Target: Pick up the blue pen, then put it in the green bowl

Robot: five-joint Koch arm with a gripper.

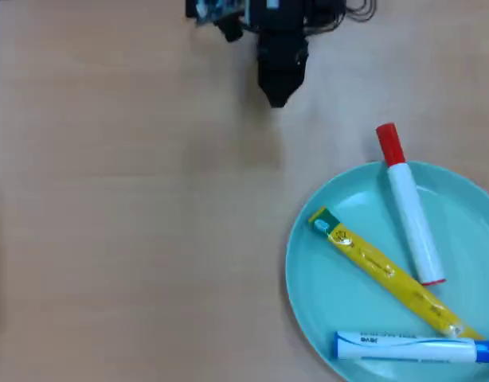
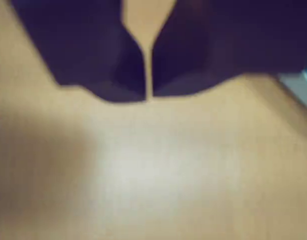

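Observation:
The blue pen [image 1: 412, 348], white-barrelled with a blue cap and blue printing, lies flat inside the green bowl [image 1: 328, 263] along its near rim at the lower right of the overhead view. My gripper [image 1: 276, 99] is far from it at the top centre of the table, pointing down the picture. Seen from the wrist, the gripper [image 2: 148, 96] has its two black jaws pressed together with only a hairline slit between them and nothing held, above bare table.
Also in the bowl are a flat yellow stick [image 1: 392, 274] lying diagonally and a white marker with a red cap [image 1: 410, 211] whose cap juts over the far rim. Cables and the arm's base [image 1: 260, 12] sit at the top edge. Light wood table [image 1: 133, 207] fills the left.

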